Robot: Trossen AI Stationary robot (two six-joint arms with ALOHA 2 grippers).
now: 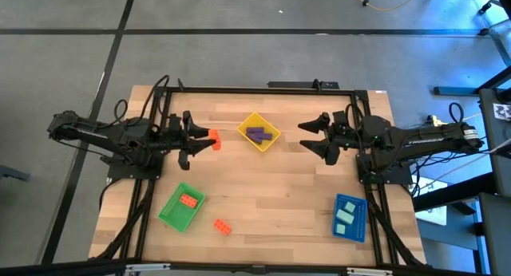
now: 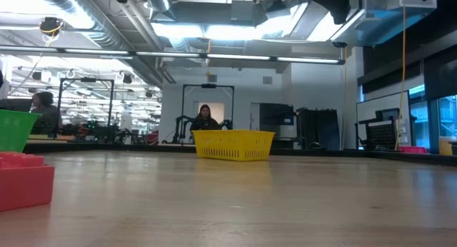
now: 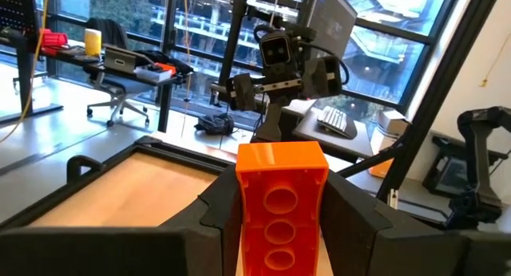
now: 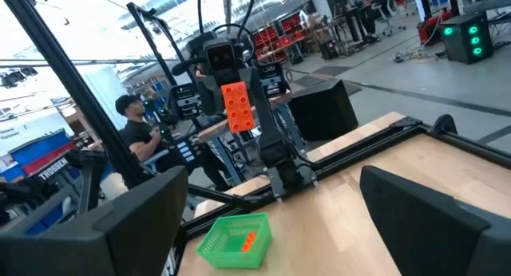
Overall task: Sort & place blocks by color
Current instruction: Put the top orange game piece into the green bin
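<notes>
My left pincer (image 1: 209, 140) grasps an orange brick (image 1: 213, 140) above the worktop (image 1: 271, 196); the right pincer (image 1: 310, 137) hangs released. Purple bricks (image 1: 256, 134) sit in yellow, teal (image 1: 346, 215) in blue, one orange (image 1: 189, 200) in green. Another orange (image 1: 222, 226) lies loose.

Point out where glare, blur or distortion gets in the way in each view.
High view: evenly lit, blue cast at the top right corner. Low view: ceiling lights glare; the red block at the edge is blurred by nearness. Left wrist view: bright windows behind; the orange block in the left hand stays sharp. Right wrist view: right hand fingers loom soft.
</notes>
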